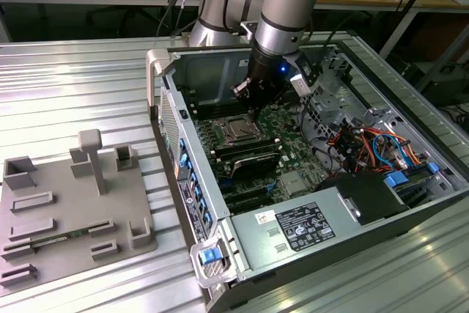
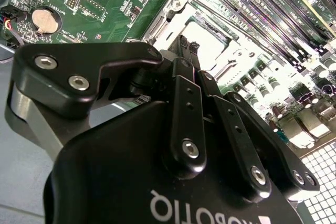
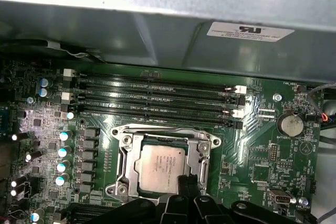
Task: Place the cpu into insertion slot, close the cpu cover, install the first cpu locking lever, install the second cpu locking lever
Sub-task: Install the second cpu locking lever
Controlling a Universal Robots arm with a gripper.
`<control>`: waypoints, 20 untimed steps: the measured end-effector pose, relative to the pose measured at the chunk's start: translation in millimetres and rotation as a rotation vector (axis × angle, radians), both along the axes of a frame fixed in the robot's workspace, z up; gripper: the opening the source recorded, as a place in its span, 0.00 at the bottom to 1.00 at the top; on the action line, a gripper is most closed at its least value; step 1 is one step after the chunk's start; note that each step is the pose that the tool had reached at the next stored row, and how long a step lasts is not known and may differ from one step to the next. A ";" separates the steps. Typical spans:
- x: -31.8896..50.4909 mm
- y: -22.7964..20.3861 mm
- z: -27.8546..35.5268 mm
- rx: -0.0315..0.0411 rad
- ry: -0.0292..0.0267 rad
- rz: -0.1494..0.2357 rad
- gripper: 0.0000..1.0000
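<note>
Cpu [image 3: 160,164] sits flat inside the insertion slot [image 3: 124,146], cover down, as the gripper [image 3: 190,188], fingers pinched together, presses at its four o'clock corner.

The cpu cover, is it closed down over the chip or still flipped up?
Closed: the cpu cover lies flat around the cpu, whose top shows through its window.

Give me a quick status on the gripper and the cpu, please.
Gripper down at the insertion slot's edge, fingers close together. Cpu seated, cpu cover down around it. Nothing in the way.
</note>
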State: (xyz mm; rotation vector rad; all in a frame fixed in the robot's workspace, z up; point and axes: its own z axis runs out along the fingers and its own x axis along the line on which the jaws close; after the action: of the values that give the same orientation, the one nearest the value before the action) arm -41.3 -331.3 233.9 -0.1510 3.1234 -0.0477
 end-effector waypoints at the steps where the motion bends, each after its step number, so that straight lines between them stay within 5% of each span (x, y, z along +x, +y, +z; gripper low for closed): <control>1: 0.0 0.0 0.0 0.0000 -0.0001 0.000 0.11; 10: 0.1 -0.7 6.9 -0.0007 -0.0001 0.000 0.11; 20: 5.5 -15.7 7.1 -0.0024 0.0029 -0.004 0.11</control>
State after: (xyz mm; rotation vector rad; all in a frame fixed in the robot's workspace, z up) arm -35.8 -347.1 241.0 -0.1452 3.1267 -0.0513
